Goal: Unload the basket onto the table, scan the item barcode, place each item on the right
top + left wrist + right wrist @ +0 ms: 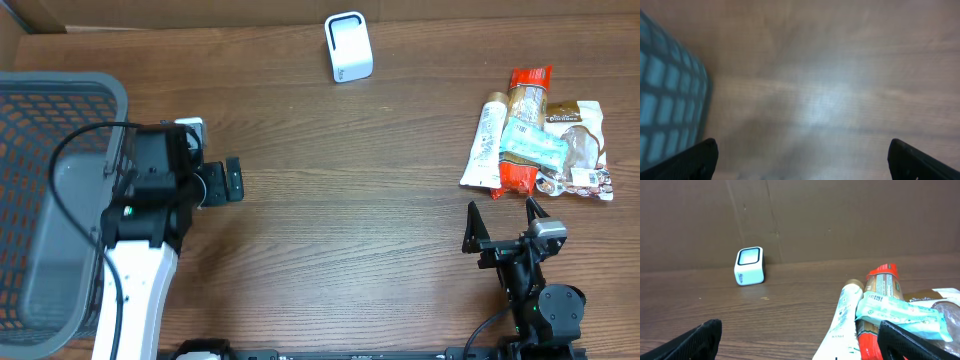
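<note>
Wide-open jaws on the right gripper (805, 342) and the left gripper (802, 165), nothing held. Just past the right one, a pile of packets (535, 140): white tube (487, 140), red pack (530, 78), pale blue wrapper (530, 148). Lots of bare brown tabletop (350, 200) in the middle. Gray basket (100, 85) at the left edge. Farther back, a small white scanner (349, 47) by the cardboard wall (840, 215).
</note>
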